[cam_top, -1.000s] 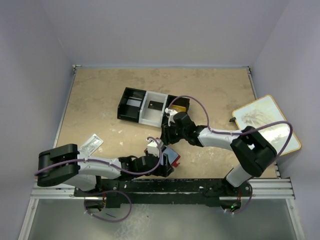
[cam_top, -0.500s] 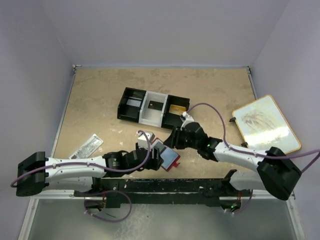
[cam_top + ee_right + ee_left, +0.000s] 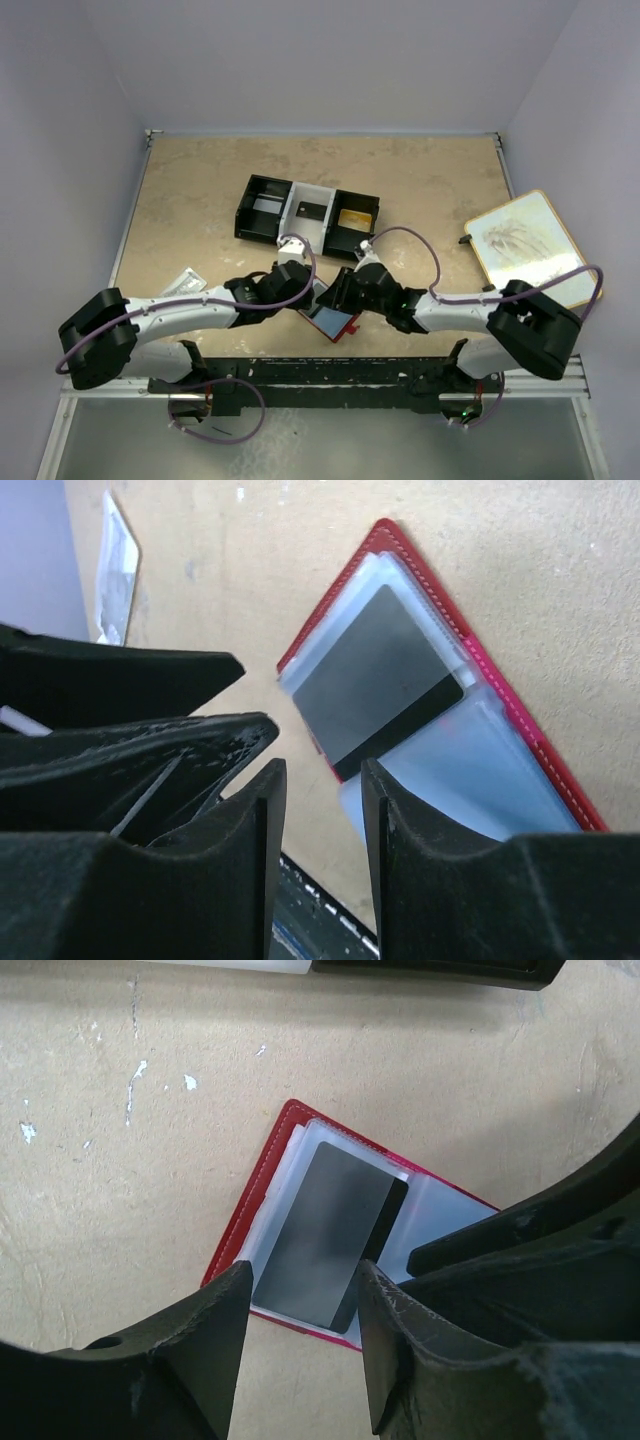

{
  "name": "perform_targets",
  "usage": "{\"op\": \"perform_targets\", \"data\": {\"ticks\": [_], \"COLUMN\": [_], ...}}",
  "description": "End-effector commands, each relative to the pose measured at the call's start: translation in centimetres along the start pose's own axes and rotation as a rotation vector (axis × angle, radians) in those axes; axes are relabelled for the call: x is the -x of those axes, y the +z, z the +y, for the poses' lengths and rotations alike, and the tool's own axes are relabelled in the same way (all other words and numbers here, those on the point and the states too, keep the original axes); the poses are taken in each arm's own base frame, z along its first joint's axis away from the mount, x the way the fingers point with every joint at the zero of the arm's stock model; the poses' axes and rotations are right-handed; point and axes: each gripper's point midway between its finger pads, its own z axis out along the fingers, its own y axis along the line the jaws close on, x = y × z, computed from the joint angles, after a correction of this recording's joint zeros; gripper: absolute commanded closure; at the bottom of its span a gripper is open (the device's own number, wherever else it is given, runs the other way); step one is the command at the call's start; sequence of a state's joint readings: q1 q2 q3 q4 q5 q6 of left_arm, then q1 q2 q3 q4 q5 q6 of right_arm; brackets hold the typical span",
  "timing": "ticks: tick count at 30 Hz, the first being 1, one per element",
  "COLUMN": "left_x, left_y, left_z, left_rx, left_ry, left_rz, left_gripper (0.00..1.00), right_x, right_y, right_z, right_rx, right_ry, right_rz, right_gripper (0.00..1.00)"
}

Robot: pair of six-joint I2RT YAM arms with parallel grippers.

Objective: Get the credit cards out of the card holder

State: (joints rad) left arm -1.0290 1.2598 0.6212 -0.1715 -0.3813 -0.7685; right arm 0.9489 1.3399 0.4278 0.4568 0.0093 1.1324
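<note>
The card holder (image 3: pixel 330 320) lies open on the table near the front edge, red-bordered with pale blue-grey panels (image 3: pixel 290 1150). A dark grey credit card (image 3: pixel 325 1235) lies on its left half, partly out of the clear sleeve, and shows again in the right wrist view (image 3: pixel 375 680). My left gripper (image 3: pixel 303 1280) hovers over the card's near end, open, with nothing between its fingers. My right gripper (image 3: pixel 322 775) stands open just beside the holder (image 3: pixel 470 640), also holding nothing. Both grippers meet over the holder in the top view, the left gripper (image 3: pixel 303 292) and the right gripper (image 3: pixel 336 297).
A black-and-white three-compartment tray (image 3: pixel 305 212) stands just behind the grippers. A clear plastic packet (image 3: pixel 182 283) lies at the left. A wood-edged board (image 3: pixel 530 245) sits at the right edge. The metal rail (image 3: pixel 320 375) runs along the table's front.
My left gripper has swung away from the front edge to over the holder, its jaws narrowing. The right gripper has come forward to the holder.
</note>
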Motion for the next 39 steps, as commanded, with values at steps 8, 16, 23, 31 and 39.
{"op": "perform_targets", "data": {"ticks": [8, 16, 23, 31, 39], "left_x": [1.8, 0.2, -1.7, -3.1, -3.6], "left_y": [1.0, 2.2, 3.5, 3.5, 3.3], "left_z": [-1.4, -2.5, -0.7, 1.0, 1.3], "left_rx": [-0.034, -0.086, -0.003, 0.052, 0.048], "left_ry": [0.022, 0.102, 0.125, 0.098, 0.076], "left_rz": [-0.026, 0.051, 0.108, 0.118, 0.123], "left_gripper": [0.59, 0.66, 0.74, 0.77, 0.78], "right_x": [-1.3, -2.4, -2.6, -2.1, -1.1], "right_y": [1.7, 1.3, 1.4, 1.3, 2.2], "right_z": [-3.2, -4.9, -6.3, -6.7, -4.9], "right_rx": [-0.131, -0.146, -0.173, -0.176, -0.08], "right_ry": [0.115, 0.181, 0.294, 0.361, 0.363], "right_rz": [0.019, 0.028, -0.007, -0.053, -0.084], "right_gripper": [0.64, 0.64, 0.68, 0.68, 0.8]}}
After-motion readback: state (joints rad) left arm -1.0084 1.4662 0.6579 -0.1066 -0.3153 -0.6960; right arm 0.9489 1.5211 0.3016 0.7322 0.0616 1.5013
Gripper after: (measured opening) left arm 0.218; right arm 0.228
